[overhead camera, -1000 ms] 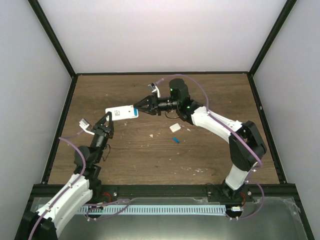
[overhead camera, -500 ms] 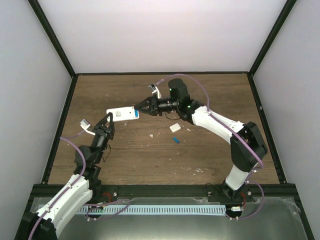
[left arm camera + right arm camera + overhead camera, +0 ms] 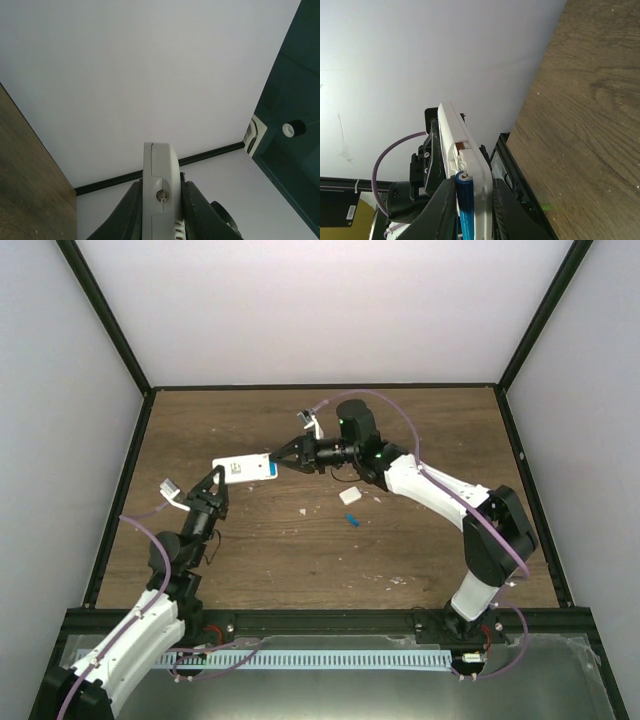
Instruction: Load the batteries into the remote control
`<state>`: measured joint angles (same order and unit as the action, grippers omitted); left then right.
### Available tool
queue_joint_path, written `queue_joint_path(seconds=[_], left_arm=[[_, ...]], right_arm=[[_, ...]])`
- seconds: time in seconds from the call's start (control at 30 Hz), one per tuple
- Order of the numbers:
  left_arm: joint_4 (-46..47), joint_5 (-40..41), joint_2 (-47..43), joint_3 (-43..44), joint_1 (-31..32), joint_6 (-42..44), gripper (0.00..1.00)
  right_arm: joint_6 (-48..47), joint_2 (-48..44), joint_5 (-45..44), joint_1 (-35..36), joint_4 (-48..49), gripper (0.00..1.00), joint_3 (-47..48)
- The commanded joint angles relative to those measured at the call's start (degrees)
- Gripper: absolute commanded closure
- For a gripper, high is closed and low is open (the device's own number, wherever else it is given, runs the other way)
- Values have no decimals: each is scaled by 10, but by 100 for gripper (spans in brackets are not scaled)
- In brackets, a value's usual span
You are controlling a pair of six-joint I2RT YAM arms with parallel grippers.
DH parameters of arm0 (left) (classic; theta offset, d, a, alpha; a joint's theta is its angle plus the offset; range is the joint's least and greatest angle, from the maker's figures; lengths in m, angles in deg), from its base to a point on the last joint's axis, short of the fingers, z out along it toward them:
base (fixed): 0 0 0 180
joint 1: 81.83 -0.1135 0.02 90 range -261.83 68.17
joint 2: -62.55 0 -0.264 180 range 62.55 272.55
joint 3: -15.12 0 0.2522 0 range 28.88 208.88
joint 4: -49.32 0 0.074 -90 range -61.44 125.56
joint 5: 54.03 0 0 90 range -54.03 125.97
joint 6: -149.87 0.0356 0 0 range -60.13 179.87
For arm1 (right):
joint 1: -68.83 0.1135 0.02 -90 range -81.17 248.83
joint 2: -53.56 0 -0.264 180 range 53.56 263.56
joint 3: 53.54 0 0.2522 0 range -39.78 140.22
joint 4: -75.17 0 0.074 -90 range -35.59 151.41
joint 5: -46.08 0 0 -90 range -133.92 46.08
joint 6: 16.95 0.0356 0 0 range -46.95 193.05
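Note:
The white remote control [image 3: 245, 468] is held in the air between both grippers, above the left middle of the table. My left gripper [image 3: 214, 482] is shut on its left end; in the left wrist view the remote [image 3: 160, 180] stands edge-on between the fingers [image 3: 131, 210]. My right gripper [image 3: 274, 462] is at its right end, shut on a blue battery [image 3: 466, 205] pressed against the remote's open back [image 3: 470, 150]. A second blue battery [image 3: 351, 521] lies on the table to the right of the remote.
A small white rectangular piece [image 3: 349, 495] lies on the wooden table [image 3: 420, 430] just above the loose battery. Pale specks [image 3: 305, 510] are scattered near it. Black frame posts and white walls enclose the table.
The remote and both grippers have shifted only very slightly. Both holds are unchanged.

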<state>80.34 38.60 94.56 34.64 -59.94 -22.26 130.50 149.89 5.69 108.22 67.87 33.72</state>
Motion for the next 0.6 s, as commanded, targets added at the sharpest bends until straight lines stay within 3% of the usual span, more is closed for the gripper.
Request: queue_joint_path(seconds=[0.0, 0.33, 0.57], left_arm=[[19, 26, -9, -3, -2, 0, 100], [5, 27, -15, 0, -2, 7, 100], [-27, 36, -27, -3, -3, 13, 100]], right_arm=[[-11, -22, 2, 6, -7, 87, -11], [-83, -21, -47, 10, -73, 84, 11], [-159, -60, -138, 7, -178, 58, 51]])
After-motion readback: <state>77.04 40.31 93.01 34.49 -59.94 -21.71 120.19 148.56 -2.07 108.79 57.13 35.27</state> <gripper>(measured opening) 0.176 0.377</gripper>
